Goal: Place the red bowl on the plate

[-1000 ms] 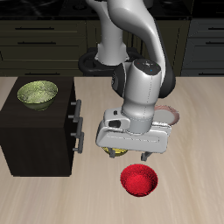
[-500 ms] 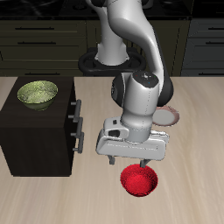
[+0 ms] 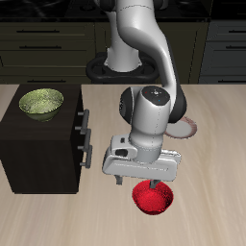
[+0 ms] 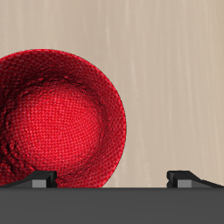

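Observation:
The red bowl [image 3: 152,198] sits upright on the wooden table near its front edge. It fills much of the wrist view as a matte red bowl [image 4: 57,118]. My gripper [image 3: 137,183] hangs just above it and is open, with nothing held. In the wrist view the gripper [image 4: 112,179] has one fingertip [image 4: 39,179] over the bowl's rim, while the other fingertip [image 4: 184,178] is over bare table beside the bowl. The plate [image 3: 190,128] lies farther back, partly hidden behind the arm, with its grey centre and pinkish rim showing.
A dark cabinet [image 3: 43,144] with drawer handles stands beside the arm. A yellow-green bowl [image 3: 41,102] rests on its top. Kitchen counters line the back.
The gripper has come down and moved toward the table's front edge, from above the table's middle to just over the red bowl. The bowl has not moved.

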